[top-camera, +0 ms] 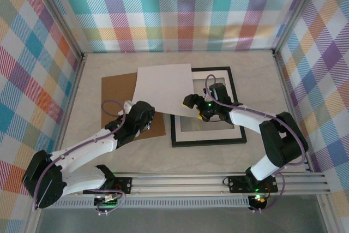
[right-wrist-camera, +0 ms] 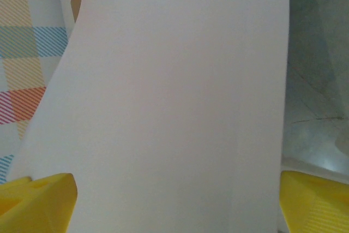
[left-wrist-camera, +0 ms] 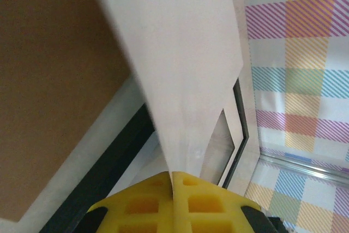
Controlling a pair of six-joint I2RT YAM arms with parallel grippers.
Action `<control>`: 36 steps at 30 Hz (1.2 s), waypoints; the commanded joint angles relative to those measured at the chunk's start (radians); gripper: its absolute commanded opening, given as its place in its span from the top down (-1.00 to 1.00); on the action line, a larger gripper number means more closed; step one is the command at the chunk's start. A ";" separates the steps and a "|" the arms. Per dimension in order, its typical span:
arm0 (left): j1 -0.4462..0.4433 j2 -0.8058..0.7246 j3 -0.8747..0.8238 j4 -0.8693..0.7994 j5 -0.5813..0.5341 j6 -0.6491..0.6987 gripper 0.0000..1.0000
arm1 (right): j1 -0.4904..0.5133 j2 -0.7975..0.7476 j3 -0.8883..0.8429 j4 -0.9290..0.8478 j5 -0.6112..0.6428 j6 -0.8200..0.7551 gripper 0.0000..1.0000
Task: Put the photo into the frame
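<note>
With the left gripper (left-wrist-camera: 173, 181) clamped on the photo (top-camera: 163, 91) over the table's (top-camera: 262, 80) middle, partly above the frame (top-camera: 209, 142), and the right gripper (right-wrist-camera: 175, 200) apart astride it, closing askew may crease your sheet.

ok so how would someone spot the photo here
On the pale table, look between the flat brown rectangular board on the left and the thin black rectangular picture frame on the right. The white rectangular paper sheet overlaps both, its near edge pinched in the left gripper. Unlike its neighbours, it is blank white and lifted.
</note>
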 commanded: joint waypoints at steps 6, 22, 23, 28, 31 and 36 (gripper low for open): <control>0.008 -0.148 -0.112 -0.098 0.010 -0.080 1.00 | 0.000 0.066 0.062 0.127 -0.073 0.059 -0.37; 0.026 -0.271 -0.225 -0.177 0.063 -0.091 -0.69 | 0.001 0.150 0.136 0.126 -0.169 0.038 1.00; 0.029 -0.275 -0.222 -0.192 0.067 -0.083 -0.98 | 0.000 0.150 0.146 0.104 -0.167 0.023 1.00; 0.108 -0.284 -0.185 -0.261 0.114 0.046 -0.99 | -0.007 0.112 0.235 -0.138 -0.105 -0.160 1.00; 0.188 -0.281 -0.178 -0.277 0.159 0.123 -1.00 | -0.029 0.069 0.278 -0.279 -0.062 -0.273 1.00; 0.304 -0.247 -0.176 -0.268 0.220 0.224 -1.00 | -0.090 -0.004 0.281 -0.449 0.008 -0.407 1.00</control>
